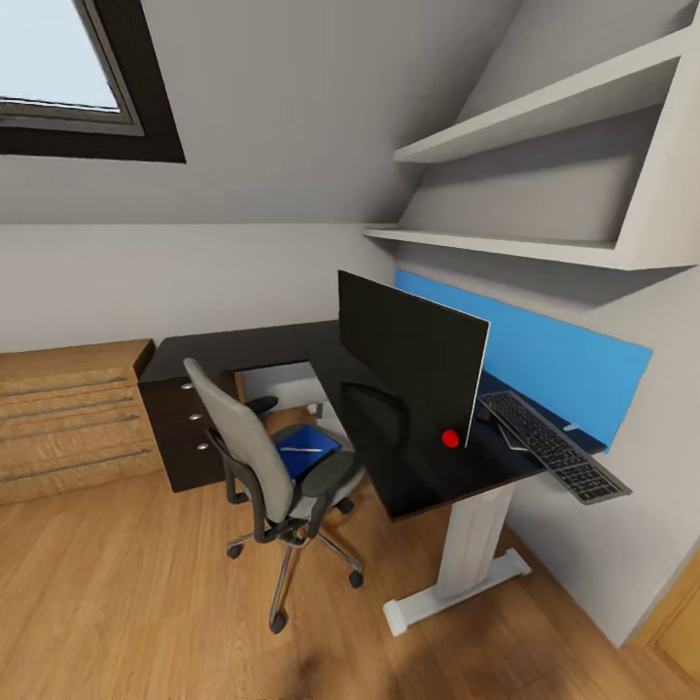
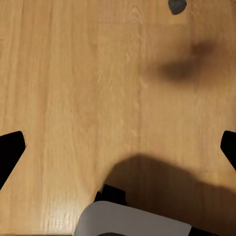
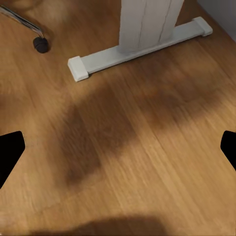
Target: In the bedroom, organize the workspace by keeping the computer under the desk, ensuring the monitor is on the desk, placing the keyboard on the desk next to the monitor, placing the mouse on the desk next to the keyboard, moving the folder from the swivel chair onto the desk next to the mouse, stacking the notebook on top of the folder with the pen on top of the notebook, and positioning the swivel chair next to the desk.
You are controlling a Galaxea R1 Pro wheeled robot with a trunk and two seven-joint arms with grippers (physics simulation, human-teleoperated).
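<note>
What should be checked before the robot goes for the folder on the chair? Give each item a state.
1. Folder on the swivel chair seat: ok, in plain sight.
2. Pen lying on the folder: not ok, it may slide off when the folder is lifted.
3. Desk has bare top in front of the monitor: ok.
4. Keyboard fully on the desk: not ok, its near end overhangs the edge.
5. Left claw and right claw empty: ok, wood floor shows between the spread tips.
6. Mouse position: cannot tell.
</note>
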